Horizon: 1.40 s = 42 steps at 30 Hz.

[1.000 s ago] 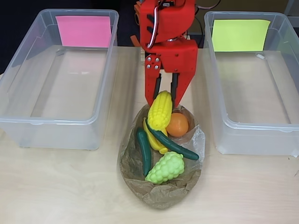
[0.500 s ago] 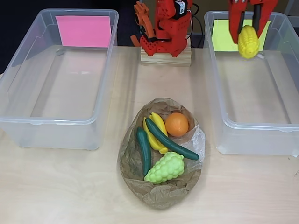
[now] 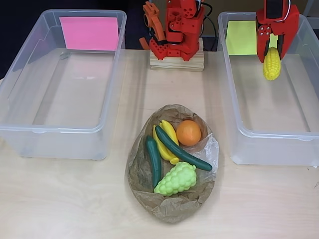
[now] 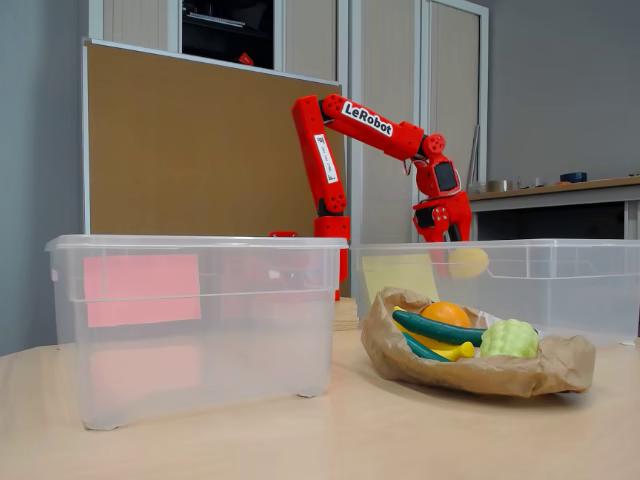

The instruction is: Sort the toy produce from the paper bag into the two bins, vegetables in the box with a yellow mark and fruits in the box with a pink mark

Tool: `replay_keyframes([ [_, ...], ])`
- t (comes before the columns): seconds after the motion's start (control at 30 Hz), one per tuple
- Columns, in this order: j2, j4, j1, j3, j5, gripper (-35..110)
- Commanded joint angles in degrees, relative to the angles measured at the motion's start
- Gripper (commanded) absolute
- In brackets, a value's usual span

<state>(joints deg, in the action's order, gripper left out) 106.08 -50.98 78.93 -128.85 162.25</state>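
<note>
Gripper (image 3: pixel 271 49) has its fingers pinched on the corn (image 3: pixel 271 63) near 12 o'clock inside the yellow bin (image 3: pixel 234 130), so I'd just open up there, well inside the walls, no need to swing further.

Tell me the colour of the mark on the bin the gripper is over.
Yellow; the mark in the bin under the gripper shows best in the overhead view.

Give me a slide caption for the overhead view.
Red hand lowers toy corn into yellow-marked bin; other produce waits in paper bag.
</note>
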Motion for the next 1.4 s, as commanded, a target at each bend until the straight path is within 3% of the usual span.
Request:
replay_keyframes([
  [0.0,-2.64,10.02,3.16,-2.64,1.32,3],
  [0.13,-8.35,19.69,4.83,-3.52,1.32,22],
  [0.3,-9.32,20.3,4.66,-3.08,1.23,37],
  [0.4,-7.82,16.0,3.6,-0.7,-1.41,48],
  [0.5,-6.5,3.78,1.49,6.86,-7.65,52],
  [0.67,-7.38,-20.48,-6.59,28.56,-26.54,48],
  [0.8,-10.99,-32.43,-16.0,45.0,-46.76,42],
  [0.97,-9.84,-31.38,-31.2,49.31,-69.61,36],
  [1.37,-8.79,-24.7,-60.38,45.79,-105.56,36],
])
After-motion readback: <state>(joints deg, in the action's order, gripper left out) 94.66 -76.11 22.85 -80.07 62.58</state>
